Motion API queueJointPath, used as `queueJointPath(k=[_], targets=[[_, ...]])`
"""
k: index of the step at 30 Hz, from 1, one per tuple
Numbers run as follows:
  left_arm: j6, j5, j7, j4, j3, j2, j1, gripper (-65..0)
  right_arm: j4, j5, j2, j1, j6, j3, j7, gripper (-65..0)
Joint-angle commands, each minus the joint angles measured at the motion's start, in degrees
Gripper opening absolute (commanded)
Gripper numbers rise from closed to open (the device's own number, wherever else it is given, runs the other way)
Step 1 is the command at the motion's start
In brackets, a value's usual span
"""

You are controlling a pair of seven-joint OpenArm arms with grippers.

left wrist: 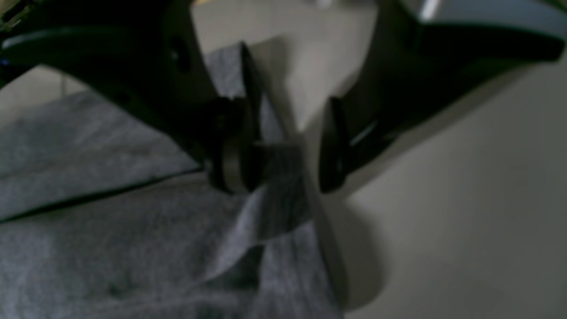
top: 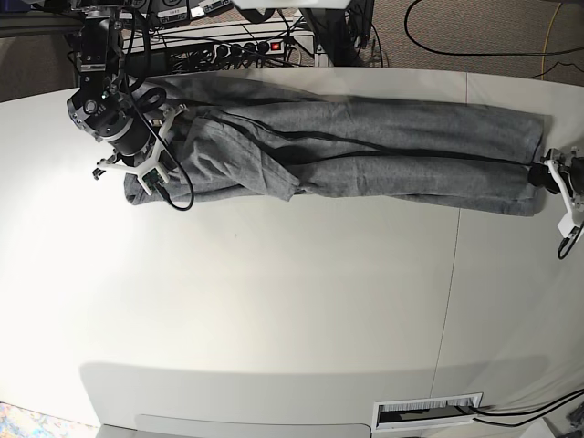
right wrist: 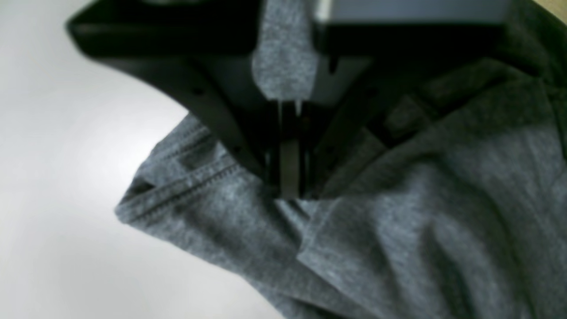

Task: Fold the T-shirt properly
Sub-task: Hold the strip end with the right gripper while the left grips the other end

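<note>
The heather-grey T-shirt [top: 383, 146] lies stretched in a long band across the far side of the white table [top: 274, 301]. At its left end my right gripper [top: 149, 175] is shut on the cloth; the right wrist view shows the fingers [right wrist: 290, 177] pinched together on bunched fabric [right wrist: 398, 230] beside a stitched hem [right wrist: 177, 186]. At the shirt's right end sits my left gripper [top: 546, 175]. In the left wrist view it [left wrist: 285, 150] stands part open, its fingers a little apart over a raised edge of the shirt [left wrist: 110, 248].
A power strip and cables [top: 246, 46] run along the table's far edge behind the shirt. A seam in the tabletop [top: 453, 274] crosses front to back at the right. A slotted opening [top: 429, 412] sits at the near edge.
</note>
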Motion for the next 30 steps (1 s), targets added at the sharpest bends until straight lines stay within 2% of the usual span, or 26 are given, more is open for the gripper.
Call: queueJointPath(k=[1, 10, 13, 15, 22, 25, 30], targets=[[0.33, -0.70, -0.61, 0.39, -0.72, -1.51, -0.79, -37.9, 0.87, 0.26, 0.68, 0.50, -0.52, 0.44, 1.22, -65.0], [-0.46, -2.40, -0.44, -3.43, -0.72, 0.50, 2.82, -37.9, 0.90, 0.70, 0.68, 0.50, -0.52, 0.44, 1.29, -65.0], [-1.33, -5.05, -0.46, -3.41, -0.72, 1.22, 3.82, -38.0, 0.90, 0.70, 0.68, 0.50, -0.52, 0.44, 1.51, -65.0], [-3.23, -6.25, -0.44, -3.41, -0.72, 1.38, 3.96, -41.6, 0.90, 0.70, 0.68, 0.50, -0.52, 0.44, 1.49, -65.0], [-7.93, -11.98, -0.37, -3.41, -0.72, 1.33, 3.93, -64.2, 0.90, 0.70, 0.68, 0.50, -0.52, 0.44, 1.51, -65.0], [-10.60, -14.49, 0.20, -3.32, -0.83, 1.31, 3.89, -65.0, 0.90, 0.70, 0.68, 0.50, -0.52, 0.44, 1.51, -65.0], [-10.70, -24.20, 6.12, -2.58, -1.75, 1.36, 2.43, -65.0, 0.90, 0.68, 0.66, 0.50, -0.50, 0.44, 1.81, -65.0]])
